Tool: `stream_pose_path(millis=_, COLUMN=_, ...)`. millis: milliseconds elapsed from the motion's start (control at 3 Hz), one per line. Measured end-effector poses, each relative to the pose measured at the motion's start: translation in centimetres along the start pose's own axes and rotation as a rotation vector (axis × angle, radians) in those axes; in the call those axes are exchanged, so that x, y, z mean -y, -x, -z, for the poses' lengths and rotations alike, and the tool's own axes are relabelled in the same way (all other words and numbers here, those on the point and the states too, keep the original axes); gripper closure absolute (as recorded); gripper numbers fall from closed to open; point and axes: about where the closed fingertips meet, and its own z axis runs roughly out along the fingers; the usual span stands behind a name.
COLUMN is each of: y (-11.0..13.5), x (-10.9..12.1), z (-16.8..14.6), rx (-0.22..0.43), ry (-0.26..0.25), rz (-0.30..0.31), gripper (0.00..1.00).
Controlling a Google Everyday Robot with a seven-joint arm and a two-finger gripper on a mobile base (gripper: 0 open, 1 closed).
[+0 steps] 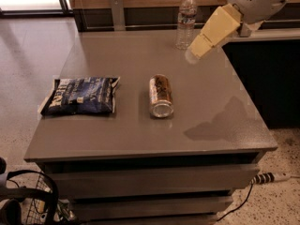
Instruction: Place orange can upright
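Lying sideways, orange can point(161, 95), gripper point(193, 54) well apart, up-right.

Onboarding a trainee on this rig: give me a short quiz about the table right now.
1. True or false: the orange can stands upright on the table.
2. Fill in: the gripper hovers over the table's far right part, close to the ____.
3. In the camera view, what lies left of the can? A mug; B dark blue snack bag; C plate.
Key: 1 false, it lies on its side. 2 water bottle. 3 B.
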Motion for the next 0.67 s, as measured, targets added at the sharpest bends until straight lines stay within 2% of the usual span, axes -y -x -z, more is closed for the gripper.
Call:
stream_pose_path(millis=333, y=1.9, x=-0.7, z=-2.2, rx=-0.077, ry=-0.016, rz=-0.104, gripper=0.0)
stream_pose_path(millis=667, y=2.6, x=-1.2, z=-5.0, rx=-0.13, ry=-0.013, rz=-0.204, gripper=0.0)
